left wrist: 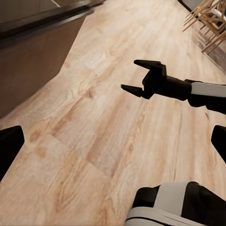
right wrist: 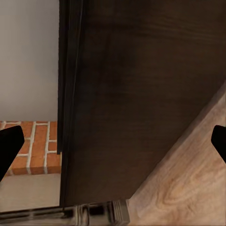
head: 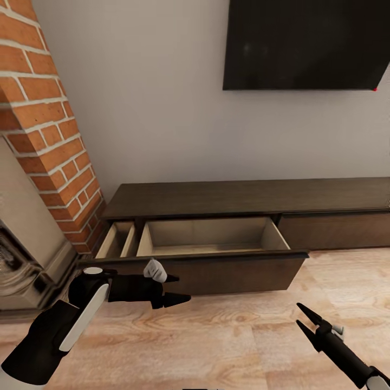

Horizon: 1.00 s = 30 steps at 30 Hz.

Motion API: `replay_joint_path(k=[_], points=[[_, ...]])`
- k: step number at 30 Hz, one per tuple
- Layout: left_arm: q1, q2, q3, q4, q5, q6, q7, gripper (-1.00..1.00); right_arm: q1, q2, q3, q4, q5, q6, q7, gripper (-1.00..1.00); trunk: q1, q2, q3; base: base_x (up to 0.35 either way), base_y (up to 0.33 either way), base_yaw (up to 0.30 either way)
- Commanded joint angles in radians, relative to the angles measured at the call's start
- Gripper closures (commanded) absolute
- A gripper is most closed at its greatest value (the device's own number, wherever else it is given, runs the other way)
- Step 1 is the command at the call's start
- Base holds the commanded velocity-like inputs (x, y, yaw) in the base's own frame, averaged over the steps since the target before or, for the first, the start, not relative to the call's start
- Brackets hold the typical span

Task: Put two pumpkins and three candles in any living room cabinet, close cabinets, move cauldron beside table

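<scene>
The cabinet (head: 244, 197) is a long, low, dark brown unit against the wall. Its wide drawer (head: 211, 238) is pulled out, and the pale wood inside looks bare where I can see it. A narrow drawer (head: 116, 241) to its left is also open. My left gripper (head: 177, 288) hangs open just in front of the wide drawer's dark front (head: 227, 273), holding nothing. My right gripper (head: 301, 318) is open and empty above the floor, lower right; the left wrist view shows it too (left wrist: 130, 75). That dark front (right wrist: 141, 94) is close in the right wrist view. The pumpkins, candles and cauldron are out of view.
A brick fireplace (head: 43, 119) stands left of the cabinet, close to my left arm. A black TV (head: 309, 43) hangs on the wall above. Light wood floor (head: 244, 336) spreads in front of the cabinet. Wooden chairs (left wrist: 209, 19) stand farther off across the floor.
</scene>
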Motion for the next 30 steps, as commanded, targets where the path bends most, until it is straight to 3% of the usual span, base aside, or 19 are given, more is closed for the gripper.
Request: replay_joint_path(k=[1,23,30], points=[[-0.001,0.001,-0.001,0.000,0.003,0.005,0.001,-1.00,0.000,0.000,-0.001,0.000,-0.007,0.007,0.002,-1.00,-0.001,0.000,0.003,0.000,0.000,0.000],[-0.001,0.000,-0.001,0.000,0.003,0.005,0.002,-1.00,0.002,0.009,-0.004,0.003,-0.007,-0.010,-0.003,-1.00,-0.011,0.005,0.088,0.000,0.000,0.000],[-0.001,0.000,-0.001,0.000,0.003,0.005,0.002,-1.00,0.002,0.010,-0.003,0.006,-0.005,-0.051,-0.007,-1.00,-0.014,0.007,0.115,0.000,0.000,0.000]])
